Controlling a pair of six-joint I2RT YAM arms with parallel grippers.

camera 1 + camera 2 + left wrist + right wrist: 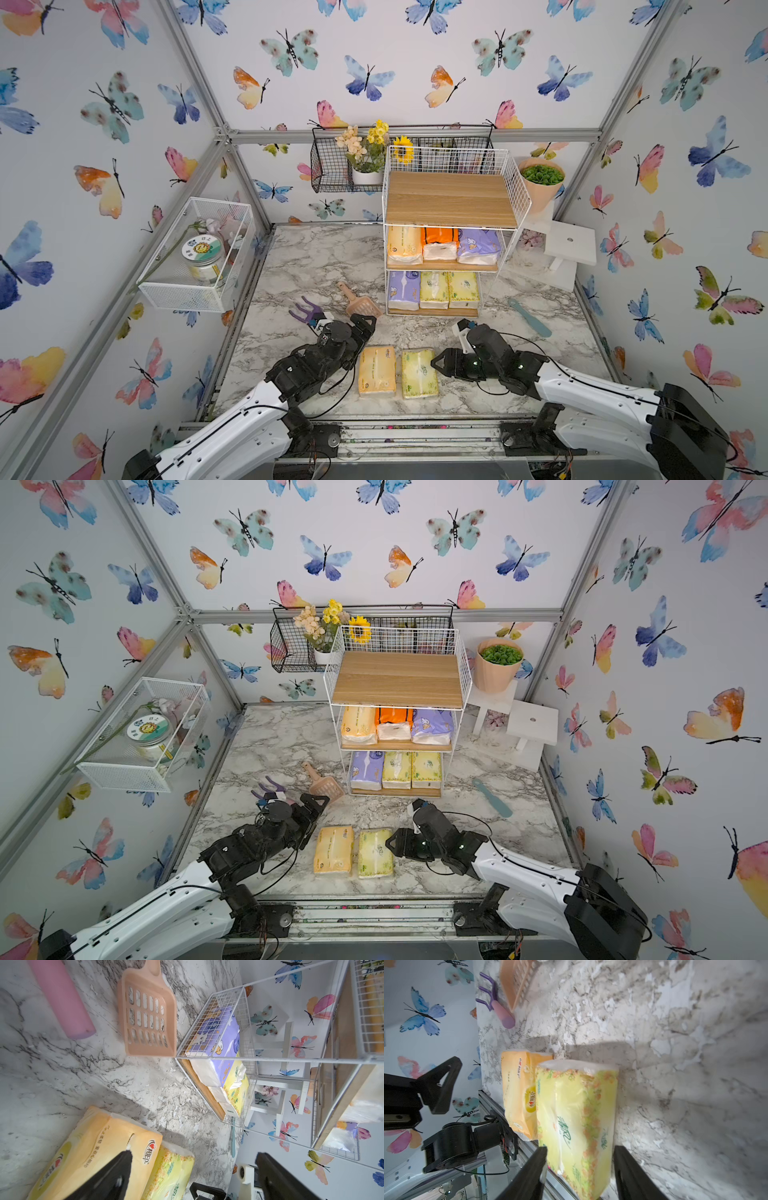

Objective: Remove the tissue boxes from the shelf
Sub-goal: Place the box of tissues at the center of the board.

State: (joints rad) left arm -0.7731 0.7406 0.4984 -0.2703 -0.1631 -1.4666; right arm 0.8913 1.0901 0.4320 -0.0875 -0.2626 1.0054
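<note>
The shelf point(451, 199) stands at the back of the marble table. Its middle tier holds peach point(404, 245), bright orange point(439, 243) and lilac point(478, 246) tissue boxes. The bottom tier holds a lilac one point(403, 289) and two yellow-green ones point(434, 289). A peach pack point(377, 371) and a yellow-green pack point(419, 373) lie side by side near the front edge. My right gripper point(434, 362) is open just right of the yellow-green pack point(577, 1113), fingers clear of it. My left gripper point(365, 332) hangs wide open and empty above the peach pack's point(99, 1147) far left corner.
A peach scoop point(358, 300) and a purple rake point(305, 311) lie left of the shelf. A teal spatula point(530, 318) lies to its right. A white stool point(569, 243) and a potted plant point(540, 183) fill the back right corner. A white mesh basket point(195, 257) hangs on the left wall.
</note>
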